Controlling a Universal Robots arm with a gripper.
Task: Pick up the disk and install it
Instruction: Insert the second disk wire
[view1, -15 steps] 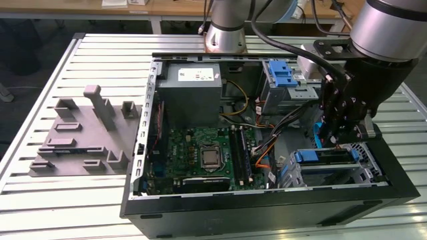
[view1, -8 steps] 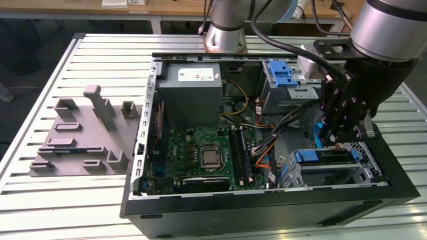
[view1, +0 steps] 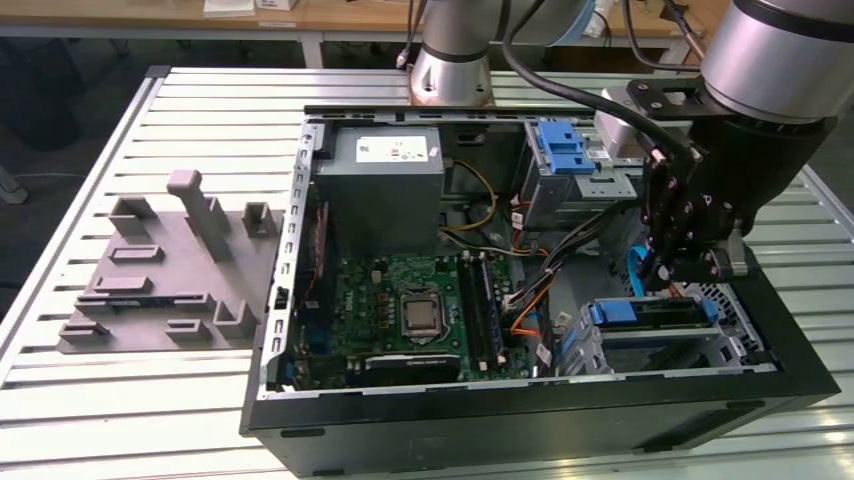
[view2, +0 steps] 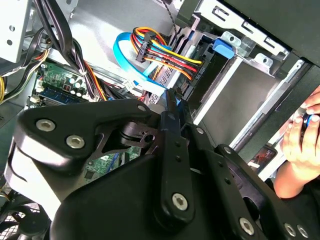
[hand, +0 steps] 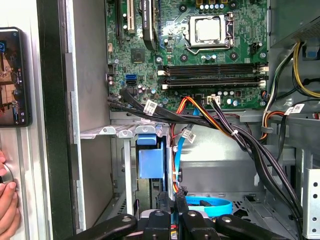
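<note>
We start at the claw (view1: 683, 280), which hangs inside the open computer case (view1: 534, 425), low over the metal drive cage (view1: 727, 335) at the exterior view's right. The claw is nearly shut, and we see nothing clearly gripped in it. The disk (view1: 650, 316) lies in that cage just below the claw, its blue frame showing. In the first wrist view the blue frame end of the disk (hand: 150, 162) sits in the cage slot just ahead of the claw (hand: 172, 196).

A flat blue cable (hand: 210, 205) curls beside the claw. A bundle of red, orange and yellow wires (view2: 167, 57) runs close past the claw (view2: 172, 102) in the second wrist view.

Further into the case we see the green circuit board (view1: 400, 310) flat on the case floor. Black cables (hand: 250, 145) cross between the board and the cage. Beyond them stand a grey metal box (view1: 387, 165) and, to its right in the exterior view, a blue latch (view1: 567, 150) on a silver cage.

The case rests on a pale slatted surface (view1: 200, 120). A grey plastic stand (view1: 160, 270) sits on it, right beside the case, at the exterior view's left. A person's hand (view2: 300, 140) rests just outside the case wall, and a phone (hand: 12, 75) lies near it. At the back rises the arm's base (view1: 454, 60), with a wooden surface (view1: 334, 15) behind.
</note>
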